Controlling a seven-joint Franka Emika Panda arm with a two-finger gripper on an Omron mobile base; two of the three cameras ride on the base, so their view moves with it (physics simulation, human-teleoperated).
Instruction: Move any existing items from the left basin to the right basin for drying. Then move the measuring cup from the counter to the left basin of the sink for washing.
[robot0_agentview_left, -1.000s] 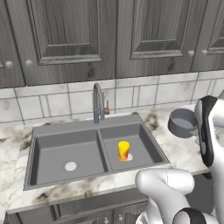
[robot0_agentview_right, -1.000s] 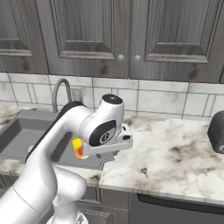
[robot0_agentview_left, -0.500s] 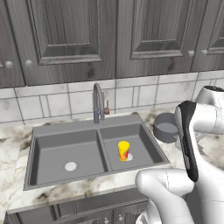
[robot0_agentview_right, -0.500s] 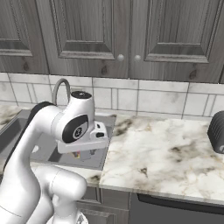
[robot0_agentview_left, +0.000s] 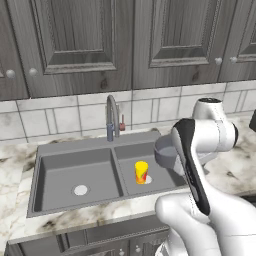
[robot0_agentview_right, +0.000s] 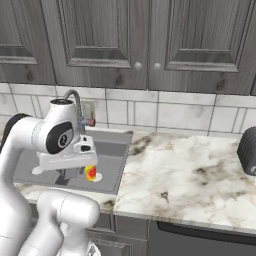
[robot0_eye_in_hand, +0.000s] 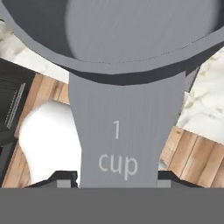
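Grey measuring cup, held by its flat handle, now hangs over the right basin in the left base view; you carried it there from above the counter, where it was a second ago. The fingers of the gripper are closed on the handle: in the hand view the strip marked "1 cup" runs down between the two tips, with the bowl at the far end.

Yellow cup stands upright on the floor of the right basin, near its drain, and has not shifted over the last second. The left basin holds nothing but its pale drain, so you may judge the first half of the task as done.

Tap rises behind the divider of the sink, between the two basins. The arm has swung leftward across both base views, and the measuring cup has travelled with it, bowl level.

What remains, by this reading, is the last stretch: you must take the measuring cup on past the divider, clear of the tap and the yellow cup, lower it into the left basin, and only then release it.
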